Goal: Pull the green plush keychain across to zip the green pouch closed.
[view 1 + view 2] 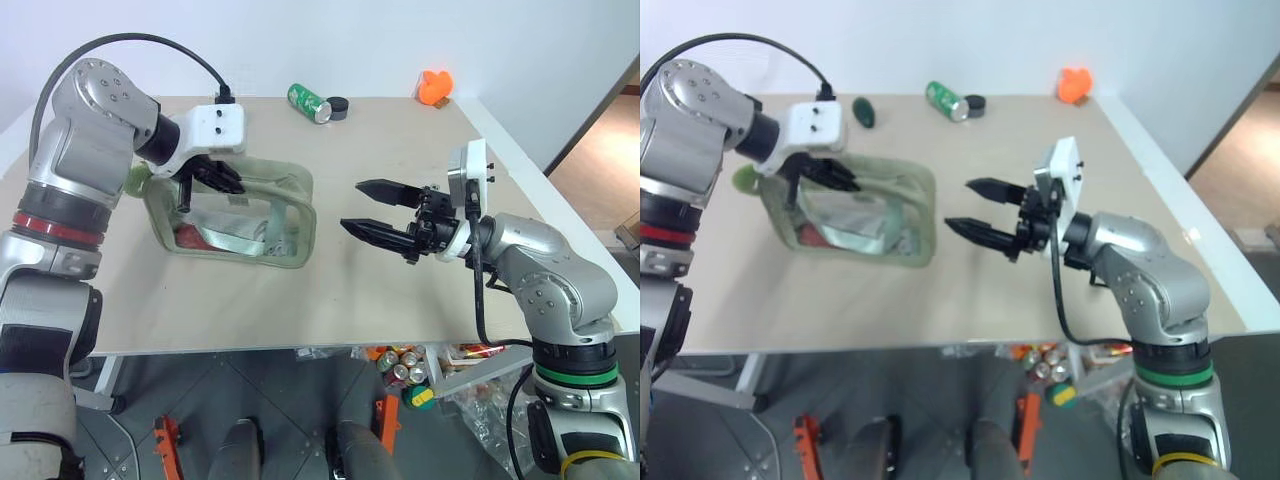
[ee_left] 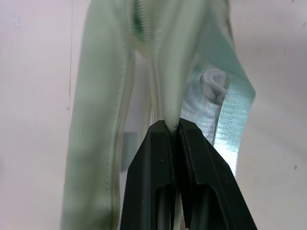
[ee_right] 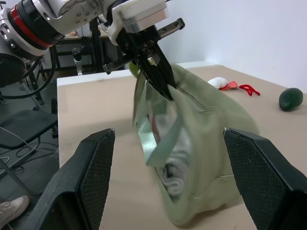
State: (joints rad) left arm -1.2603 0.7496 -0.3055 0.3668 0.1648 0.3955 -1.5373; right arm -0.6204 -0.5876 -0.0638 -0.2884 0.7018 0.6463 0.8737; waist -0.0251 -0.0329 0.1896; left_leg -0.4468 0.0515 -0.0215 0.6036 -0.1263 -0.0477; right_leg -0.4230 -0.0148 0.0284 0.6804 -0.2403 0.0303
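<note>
The left gripper [image 3: 165, 86] is clamped on the top edge of the pouch [image 1: 240, 220], which lies on the table [image 1: 400, 300]. The keychain [image 1: 743, 179] sits at the pouch's left end. The right gripper [image 1: 365, 208] hovers beside the pouch, fingers apart.

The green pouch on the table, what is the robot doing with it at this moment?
The left gripper is shut on the top edge of the green pouch, which sits on the table. The right gripper hangs open beside the pouch, not touching it. The green plush keychain hangs at the pouch's far left end, unheld, so zipping has not begun.
</note>
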